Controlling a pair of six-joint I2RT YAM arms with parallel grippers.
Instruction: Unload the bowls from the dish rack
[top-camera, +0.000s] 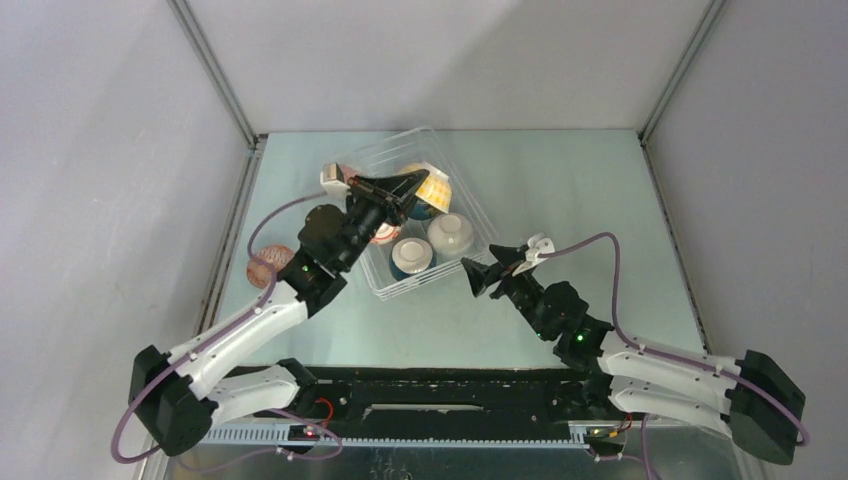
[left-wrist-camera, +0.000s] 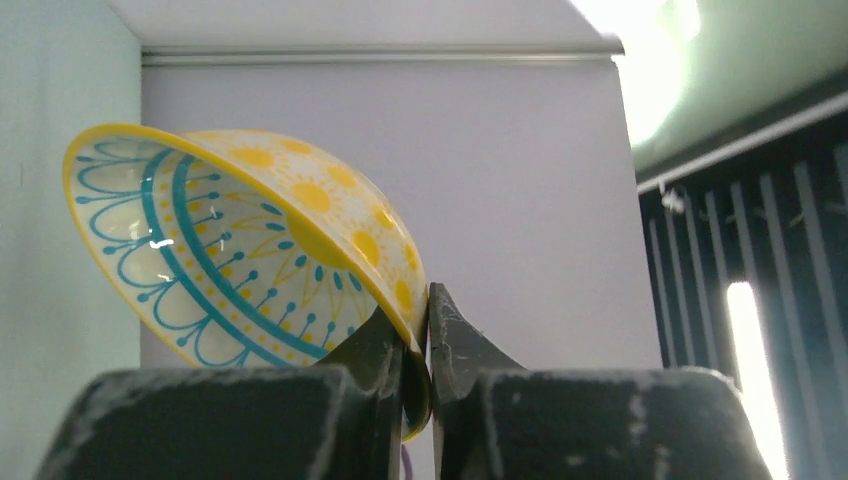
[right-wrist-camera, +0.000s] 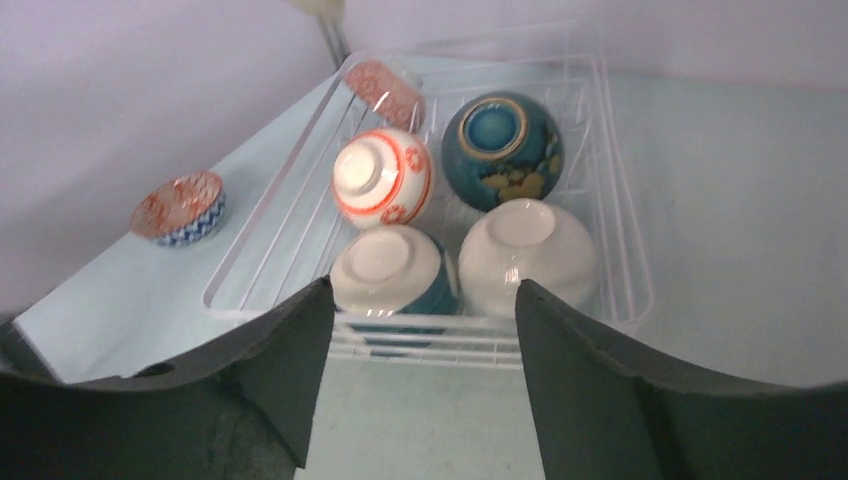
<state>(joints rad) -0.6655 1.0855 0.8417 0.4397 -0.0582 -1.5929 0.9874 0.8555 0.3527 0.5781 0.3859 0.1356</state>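
Left gripper (left-wrist-camera: 415, 330) is clamping the yellow bowl (left-wrist-camera: 240, 250); right gripper (right-wrist-camera: 421, 300) is hanging open, five bowls (right-wrist-camera: 527, 255) sitting in the rack (right-wrist-camera: 470, 340) ahead, one bowl (right-wrist-camera: 178, 208) outside.

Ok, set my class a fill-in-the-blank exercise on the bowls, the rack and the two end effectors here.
1. The left end effector grips the yellow bowl by its ___.
2. The right end effector is ___, holding nothing.
3. In the dish rack, the plain white bowl sits ___ down.
Missing words: rim; open; upside.
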